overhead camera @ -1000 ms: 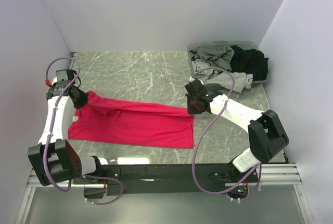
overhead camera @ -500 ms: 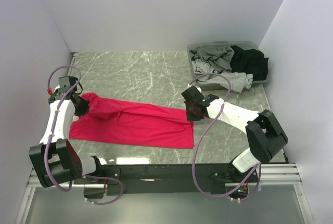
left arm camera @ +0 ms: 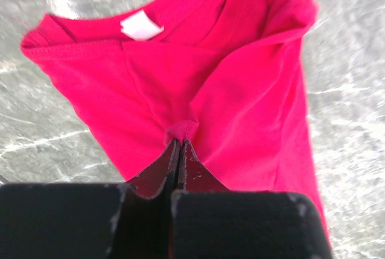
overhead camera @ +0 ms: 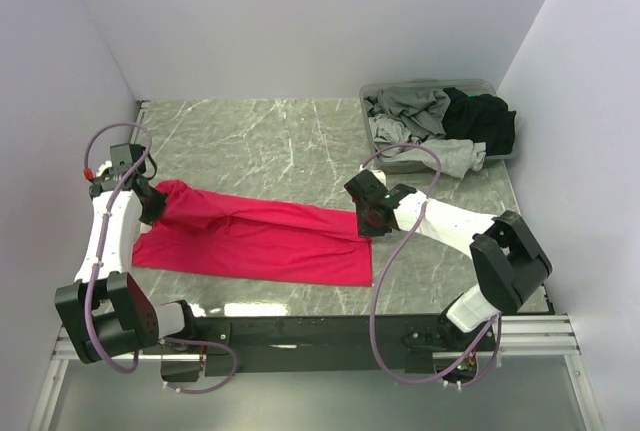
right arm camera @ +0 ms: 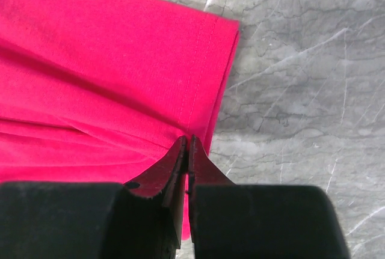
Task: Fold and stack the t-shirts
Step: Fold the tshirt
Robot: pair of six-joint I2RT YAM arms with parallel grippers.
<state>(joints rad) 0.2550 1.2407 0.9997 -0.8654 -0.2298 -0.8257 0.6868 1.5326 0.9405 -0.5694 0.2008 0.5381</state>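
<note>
Left pincer [left arm camera: 178, 144] is pinching the neck end of the red t-shirt [overhead camera: 260, 241] and the right pincer [right arm camera: 187, 142] is pinching its hem, with the shirt lying lengthwise between them across the bench [overhead camera: 280, 141].

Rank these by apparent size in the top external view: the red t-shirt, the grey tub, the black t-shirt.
1. red t-shirt
2. grey tub
3. black t-shirt, bunched and partly hidden

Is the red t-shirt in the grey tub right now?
No, the red t-shirt lies spread on the marble table, apart from the grey tub, which holds grey and black clothes.
</note>
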